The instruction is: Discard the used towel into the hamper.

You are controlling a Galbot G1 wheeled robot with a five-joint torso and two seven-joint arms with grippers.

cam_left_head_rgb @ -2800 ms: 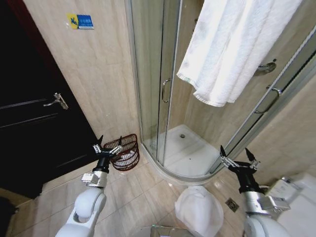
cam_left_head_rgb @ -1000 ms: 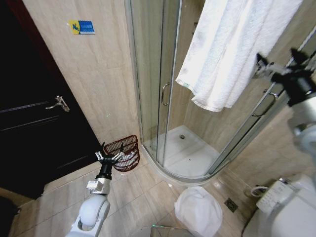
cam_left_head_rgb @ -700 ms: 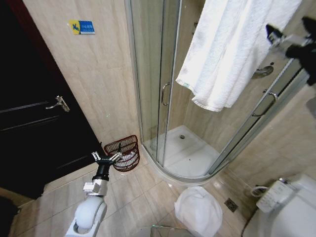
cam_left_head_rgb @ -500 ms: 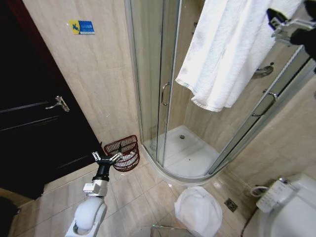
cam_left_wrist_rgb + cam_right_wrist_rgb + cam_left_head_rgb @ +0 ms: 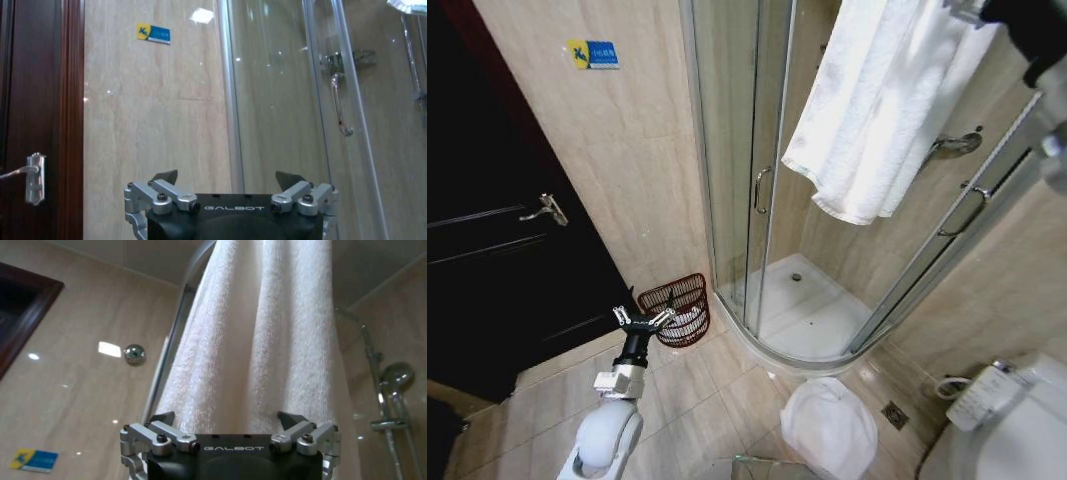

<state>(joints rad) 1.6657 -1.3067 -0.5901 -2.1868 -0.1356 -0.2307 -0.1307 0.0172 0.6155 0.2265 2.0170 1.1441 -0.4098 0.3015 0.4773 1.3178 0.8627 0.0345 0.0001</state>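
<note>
A white towel [image 5: 882,100] hangs draped over the top rail of the glass shower enclosure; its folds [image 5: 267,330] loom right in front of my right gripper [image 5: 227,417], which is open and raised near the towel's upper part. In the head view that arm [image 5: 1027,25] reaches in at the top right corner. The hamper [image 5: 677,308], a reddish-brown wire basket with something pale inside, stands on the floor by the wall left of the shower. My left gripper [image 5: 642,319] is held low just in front of it, open and holding nothing; in its wrist view the left gripper [image 5: 227,176] faces the tiled wall.
A dark door [image 5: 487,260] with a lever handle [image 5: 545,207] is on the left. The curved glass shower door [image 5: 737,140] has a handle [image 5: 760,185]. A white rounded bin [image 5: 832,425] and a toilet [image 5: 1017,420] sit near me, beside a floor drain [image 5: 895,412].
My right arm has risen from low beside the toilet up to the top of the hanging towel. The left arm has stayed low by the hamper.
</note>
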